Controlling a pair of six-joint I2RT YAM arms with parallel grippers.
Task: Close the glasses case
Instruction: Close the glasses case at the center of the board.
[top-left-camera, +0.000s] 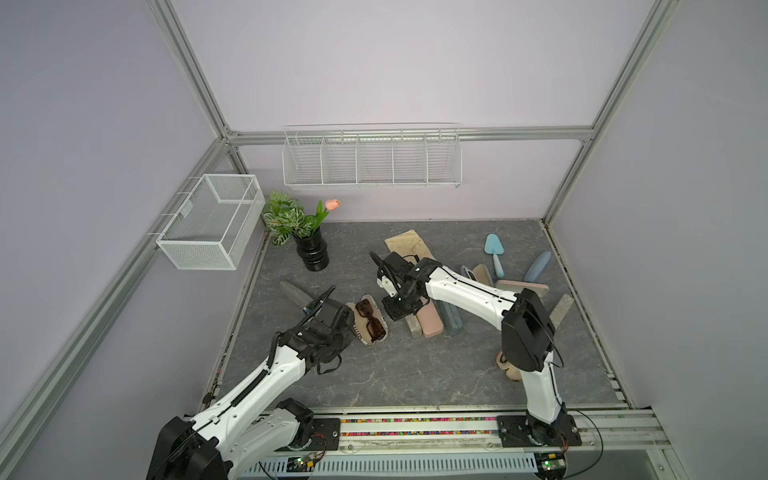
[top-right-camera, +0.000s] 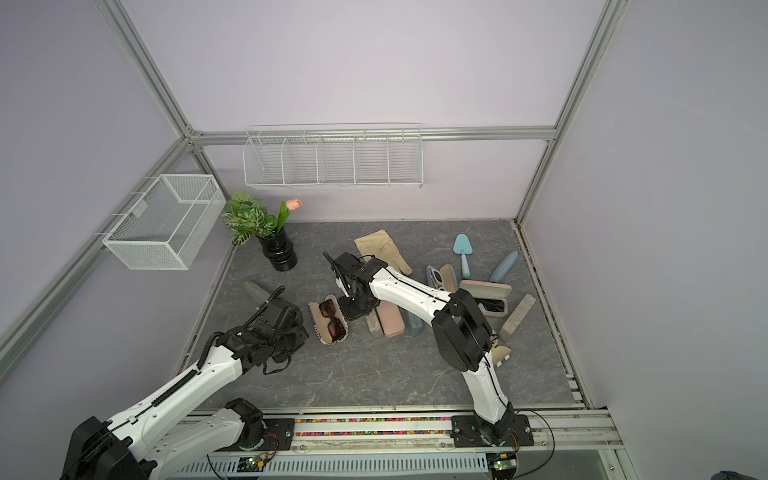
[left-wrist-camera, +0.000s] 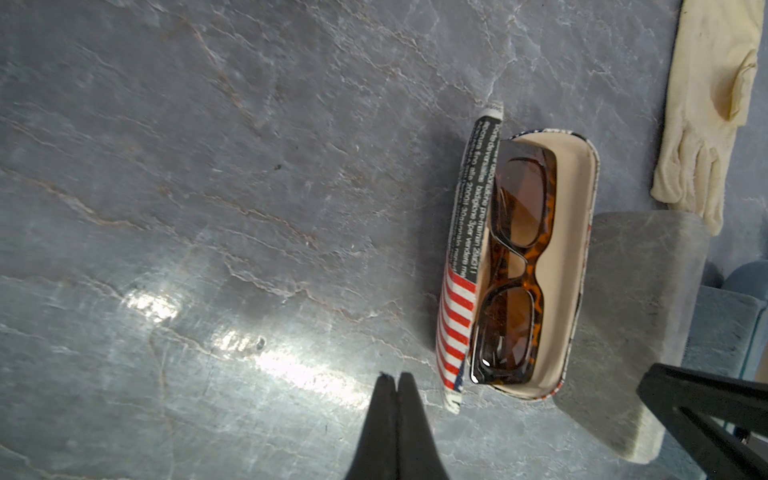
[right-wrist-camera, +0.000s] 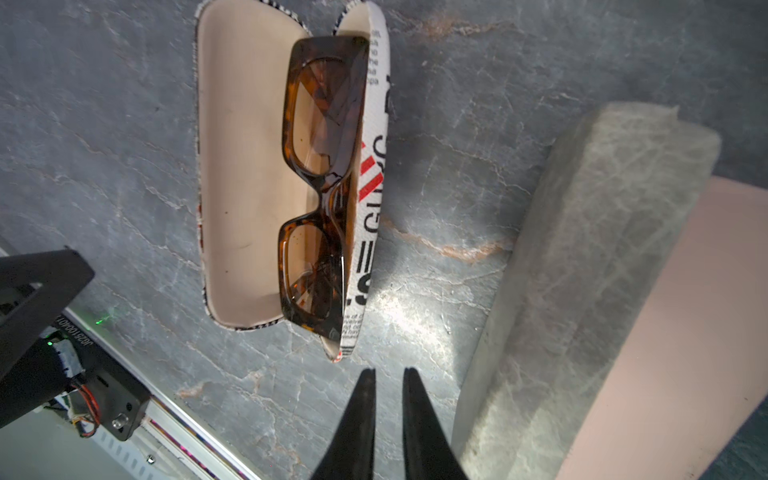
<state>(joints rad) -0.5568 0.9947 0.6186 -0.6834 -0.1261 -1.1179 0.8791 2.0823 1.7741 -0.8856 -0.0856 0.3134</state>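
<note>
**A:** Starting with the left gripper (left-wrist-camera: 392, 376), how do its fingers stand?

**B:** Pressed together tip to tip, with nothing between them, above the bare grey table (left-wrist-camera: 208, 187).

**A:** And the right gripper (right-wrist-camera: 388, 371)?

**B:** Its fingers (right-wrist-camera: 363, 415) stand a narrow gap apart and grip nothing.

**A:** Where is the glasses case?

**B:** In both top views the glasses case (top-left-camera: 365, 338) (top-right-camera: 316, 328) lies flat on the table, a little left of the frame's centre, between the two grippers. It is open. Its beige lining shows, and brown tortoiseshell sunglasses (left-wrist-camera: 519, 257) rest in one half, against the raised half printed with text and red stripes. Neither gripper touches it; in each wrist view the tips sit just short of one end of the case.

**A:** What lies further out?

**B:** A grey block (right-wrist-camera: 582, 270) sits near the case on the right gripper's side, with a pink case (right-wrist-camera: 685, 332) right beside it. In a top view a cream glove (top-left-camera: 409, 245) lies above centre, and a black vase (top-left-camera: 311, 253) with a plant stands toward the upper left.
</note>
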